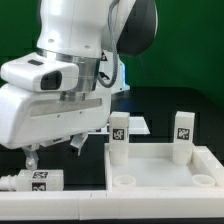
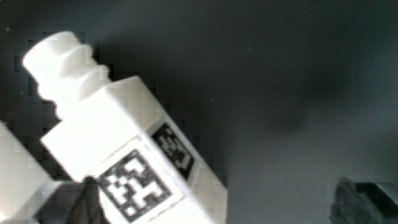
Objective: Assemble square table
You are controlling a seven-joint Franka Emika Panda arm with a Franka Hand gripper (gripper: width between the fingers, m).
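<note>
Well, the arm [image 1: 70,60] is hunched low over the dark worktop [image 1: 160,108] on the exterior view's left, with the jaws hanging just above a third leg [image 1: 32,180] that lies on its side there. In the wrist view that leg [image 2: 125,140] stretches out with its ridged, threaded end pointing away and its black-and-white tag [image 2: 143,187] facing up. One of the dark fingers [image 2: 68,203] sits right against the tagged end and the other is well off to the far side, so the jaws are spread apart and clamped on nothing. On the exterior view's right the white tabletop [image 1: 160,187] rests rim-up on the worktop. Two legs [image 1: 120,128] [image 1: 183,125] stand upright at its far corners, and its near corner sockets [image 1: 125,180] are bare.
</note>
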